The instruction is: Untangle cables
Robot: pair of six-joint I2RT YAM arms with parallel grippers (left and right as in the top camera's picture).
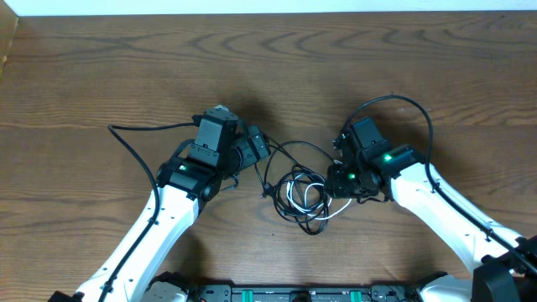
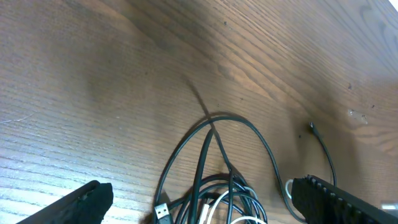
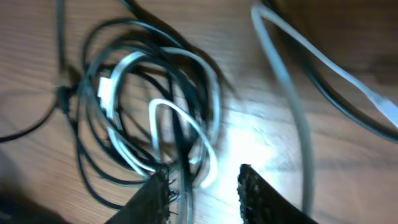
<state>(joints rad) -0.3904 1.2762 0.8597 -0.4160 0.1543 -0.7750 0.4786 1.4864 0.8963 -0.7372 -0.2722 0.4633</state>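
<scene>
Ridged fingertips of the right gripper (image 3: 204,177) are seen at the near edge of the right wrist view, standing partly apart with bare wood between them and nothing clamped. Black and white strands run just beside the inner face of one finger. The cables (image 3: 143,106) lie coiled in overlapping loops on the table (image 1: 84,67), between the two arms in the overhead view, with the white cable (image 1: 294,195) wound through the black ones.

The left gripper (image 2: 200,186) is held wide open and empty just beside the bundle's other side. A small plug end (image 2: 163,213) shows between its fingers.

Several risks are judged likely from here:

- If the right jaws are closed where they stand, two or three strands could be pinched together, and a pull would tighten the knot rather than loosen it.
- With nothing pinned by the left gripper, the whole bundle could simply be dragged across the wood.
- A single thin cord could also slip from the pads.
- The plug end could snag inside a loop when drawn through.
</scene>
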